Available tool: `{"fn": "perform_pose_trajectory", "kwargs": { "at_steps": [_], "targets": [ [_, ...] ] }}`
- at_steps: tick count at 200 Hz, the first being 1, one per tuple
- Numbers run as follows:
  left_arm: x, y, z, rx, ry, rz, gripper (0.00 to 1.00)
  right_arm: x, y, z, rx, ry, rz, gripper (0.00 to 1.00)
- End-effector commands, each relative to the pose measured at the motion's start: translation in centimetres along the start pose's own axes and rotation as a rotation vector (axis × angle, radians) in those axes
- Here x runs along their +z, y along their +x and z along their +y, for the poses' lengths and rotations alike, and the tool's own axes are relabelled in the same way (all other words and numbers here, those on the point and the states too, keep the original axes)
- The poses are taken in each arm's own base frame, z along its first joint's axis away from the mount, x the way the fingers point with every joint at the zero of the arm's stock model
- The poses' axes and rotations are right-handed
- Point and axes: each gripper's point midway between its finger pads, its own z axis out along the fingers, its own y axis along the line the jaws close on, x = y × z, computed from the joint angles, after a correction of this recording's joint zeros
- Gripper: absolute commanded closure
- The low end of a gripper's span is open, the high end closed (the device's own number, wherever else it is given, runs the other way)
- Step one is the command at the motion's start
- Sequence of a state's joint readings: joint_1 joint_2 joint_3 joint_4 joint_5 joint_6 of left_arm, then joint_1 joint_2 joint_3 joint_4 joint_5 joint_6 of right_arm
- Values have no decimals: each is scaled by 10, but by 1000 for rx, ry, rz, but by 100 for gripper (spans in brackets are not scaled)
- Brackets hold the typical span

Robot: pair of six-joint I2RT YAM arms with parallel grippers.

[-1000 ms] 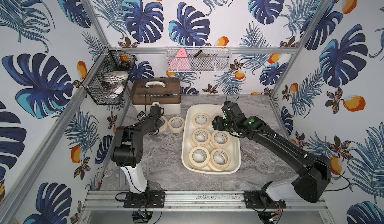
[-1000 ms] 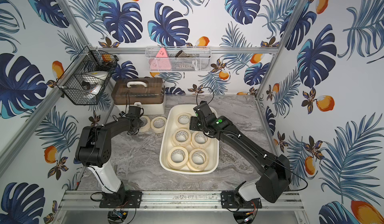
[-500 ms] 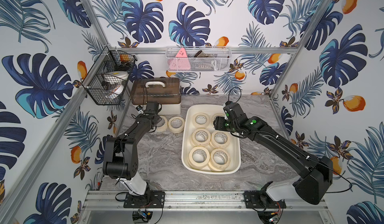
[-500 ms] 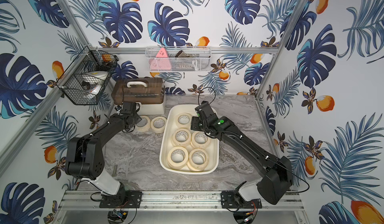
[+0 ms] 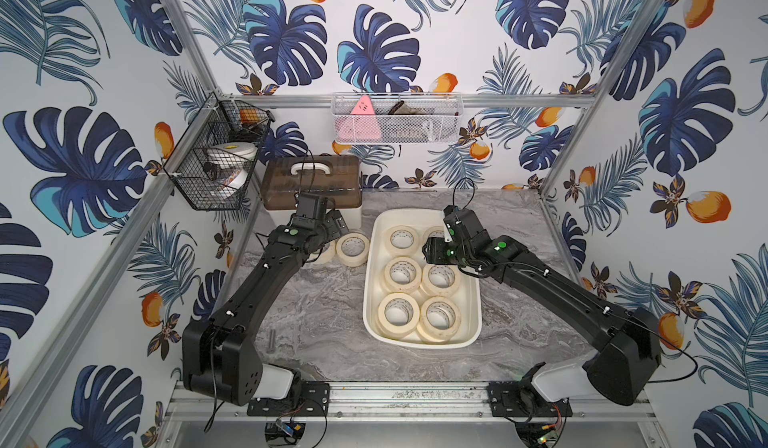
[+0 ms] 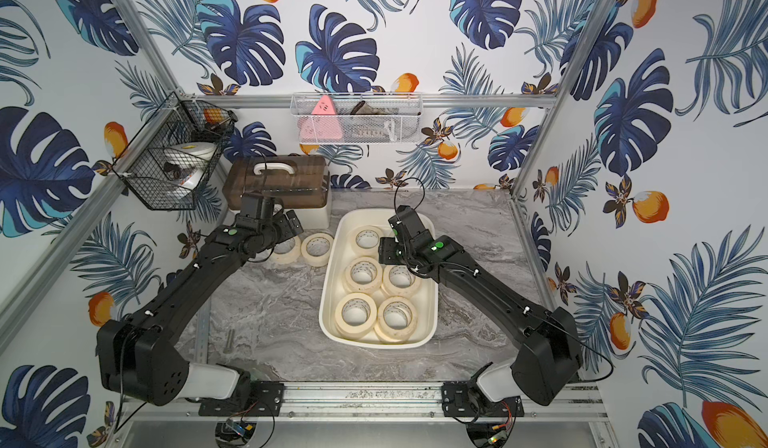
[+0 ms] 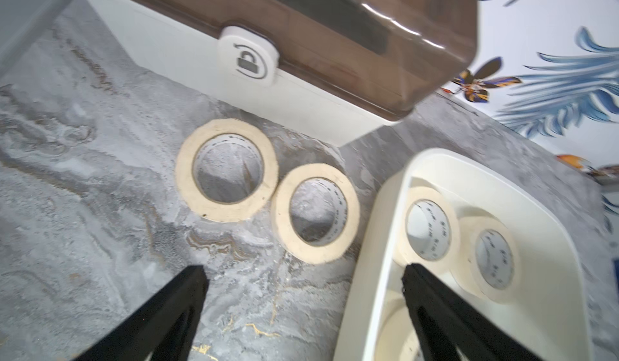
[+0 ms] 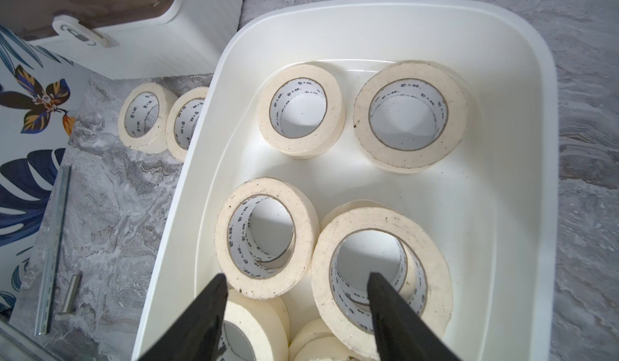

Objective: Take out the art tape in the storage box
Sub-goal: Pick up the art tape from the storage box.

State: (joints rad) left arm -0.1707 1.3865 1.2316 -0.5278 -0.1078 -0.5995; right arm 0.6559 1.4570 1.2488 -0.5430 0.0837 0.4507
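Cream-beige art tape (image 5: 401,274) fills most of your storage box (image 5: 369,300), which stands on the marbled bench (image 5: 324,300) right of its middle, long side running front to back. Both top views show six rings lying flat in three pairs; the right wrist view shows more rolls stacked beneath some of them.

Two rolls lie flat on the bench outside the box, near the back-left corner and just in front of the brown-lidded case (image 5: 311,188). The nearer roll (image 7: 315,213) is just beside the box's left wall, the farther roll (image 7: 226,170) right next to it.

Your left tool (image 7: 301,270) hangs above them, jaws wide, holding nothing. Your right tool (image 8: 295,277) is over the box's back half, jaws moderately apart and empty. One finger is over the core of a top roll (image 8: 435,259), the other outside its ring; you cannot tell whether either touches.
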Motion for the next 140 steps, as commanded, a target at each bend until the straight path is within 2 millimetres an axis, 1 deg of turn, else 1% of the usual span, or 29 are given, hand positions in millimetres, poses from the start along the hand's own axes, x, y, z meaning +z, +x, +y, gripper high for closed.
{"fn": "perform_pose_trajectory", "kwargs": {
  "at_steps": [1, 35, 48, 64, 87, 109, 140],
  "targets": [
    [-15, 15, -27, 86, 156, 95, 1, 9, -4, 11, -45, -50, -10, 31],
    [-37, 29, -43, 129, 283, 148, 1, 30, 4, 13, -89, -54, 34, 29],
    [-45, 37, -46, 158, 324, 168, 1, 38, 8, 13, -103, -50, 56, 29],
    [-55, 45, -38, 201, 310, 186, 3, 46, 13, 11, -116, -38, 85, 29],
    [-70, 56, -23, 247, 283, 179, 1, 57, 20, 6, -146, -15, 110, 29],
    [-85, 65, -15, 280, 293, 172, 1, 67, 22, 3, -168, 5, 131, 30],
    [-93, 83, -6, 287, 308, 188, 1, 84, 23, 9, -193, -11, 152, 32]
  ]
}}
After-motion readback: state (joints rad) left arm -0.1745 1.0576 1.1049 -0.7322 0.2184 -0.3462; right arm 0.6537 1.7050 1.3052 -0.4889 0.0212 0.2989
